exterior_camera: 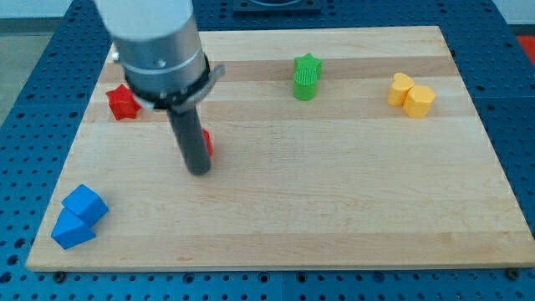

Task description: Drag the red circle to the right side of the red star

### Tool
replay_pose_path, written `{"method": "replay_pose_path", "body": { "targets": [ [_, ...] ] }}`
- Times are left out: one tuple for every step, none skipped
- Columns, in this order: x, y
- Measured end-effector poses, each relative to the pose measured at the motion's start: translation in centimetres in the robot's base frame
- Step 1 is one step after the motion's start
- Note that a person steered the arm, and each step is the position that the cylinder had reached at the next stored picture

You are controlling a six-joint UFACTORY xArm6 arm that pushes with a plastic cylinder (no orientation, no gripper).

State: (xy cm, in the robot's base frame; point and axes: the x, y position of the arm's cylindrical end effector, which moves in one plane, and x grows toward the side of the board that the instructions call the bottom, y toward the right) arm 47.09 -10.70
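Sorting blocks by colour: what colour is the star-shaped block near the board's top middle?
Green. The star block shows clearly in the camera view.

Red star (122, 102), red circle (206, 143), green star (307, 76), yellow block (410, 94), blue block (78, 216), pale wood board (334, 184).

my tip (199, 171) in front of red circle (206, 142) | red star (122, 102) toward view's left, apart

Pale, smooth wooden board (334, 192)
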Motion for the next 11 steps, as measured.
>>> {"method": "replay_pose_path", "body": {
  "targets": [
    [-4.9,0.9],
    [-5.0,0.5],
    [-3.8,1.4],
    [-5.8,0.7],
    [-7.5,0.2],
    [-7.5,0.2],
    [-7.5,-0.4],
    [-7.5,-1.5],
    [-7.5,-2.3],
    [-7.5,-0.3],
    [-7.9,-0.1]
  ]
}}
